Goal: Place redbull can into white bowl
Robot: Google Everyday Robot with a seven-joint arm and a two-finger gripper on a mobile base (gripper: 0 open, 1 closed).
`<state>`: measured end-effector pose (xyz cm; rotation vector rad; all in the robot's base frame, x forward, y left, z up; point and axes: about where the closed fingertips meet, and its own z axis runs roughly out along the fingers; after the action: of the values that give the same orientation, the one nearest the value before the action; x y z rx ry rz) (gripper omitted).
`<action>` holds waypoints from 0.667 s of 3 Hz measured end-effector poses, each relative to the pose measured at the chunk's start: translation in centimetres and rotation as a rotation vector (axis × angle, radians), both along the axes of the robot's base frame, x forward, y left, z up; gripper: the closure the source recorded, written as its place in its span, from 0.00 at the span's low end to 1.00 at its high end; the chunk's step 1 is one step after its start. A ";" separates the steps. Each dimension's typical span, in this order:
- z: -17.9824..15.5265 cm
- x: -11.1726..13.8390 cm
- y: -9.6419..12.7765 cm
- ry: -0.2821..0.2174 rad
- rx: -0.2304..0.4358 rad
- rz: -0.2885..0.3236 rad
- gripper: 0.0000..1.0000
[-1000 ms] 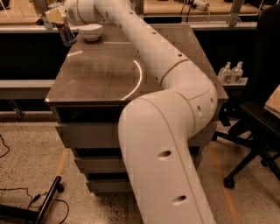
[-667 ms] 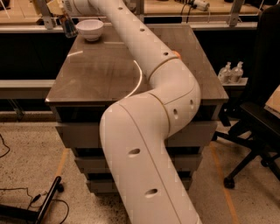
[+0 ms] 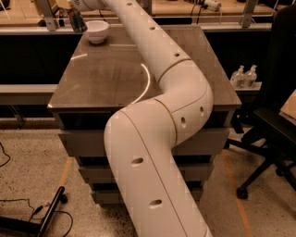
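The white bowl (image 3: 97,31) stands near the far left corner of the brown table (image 3: 115,74). My arm reaches across the table to that corner. My gripper (image 3: 71,8) is at the top left of the camera view, shut on the redbull can (image 3: 77,21). The can shows dark blue and silver and hangs upright below the gripper. It is just left of the bowl and a little above the bowl's rim, not over the bowl. The gripper's upper part is cut off by the frame's top edge.
A workbench with metal posts (image 3: 46,14) runs behind the table. Two clear bottles (image 3: 245,76) stand on a shelf to the right. A black office chair (image 3: 273,125) is at the far right. Cables and a black stand (image 3: 46,217) lie on the floor at lower left.
The gripper has lifted the can and brought it slightly right, closer to the bowl. The arm has stretched further toward the far left corner.
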<state>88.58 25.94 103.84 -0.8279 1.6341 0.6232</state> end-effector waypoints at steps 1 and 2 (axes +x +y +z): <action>-1.1 1.1 1.5 -0.011 0.027 -0.002 1.00; -3.1 3.0 3.6 -0.034 0.083 -0.010 1.00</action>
<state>91.59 29.51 100.74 -0.7656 1.5702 0.6628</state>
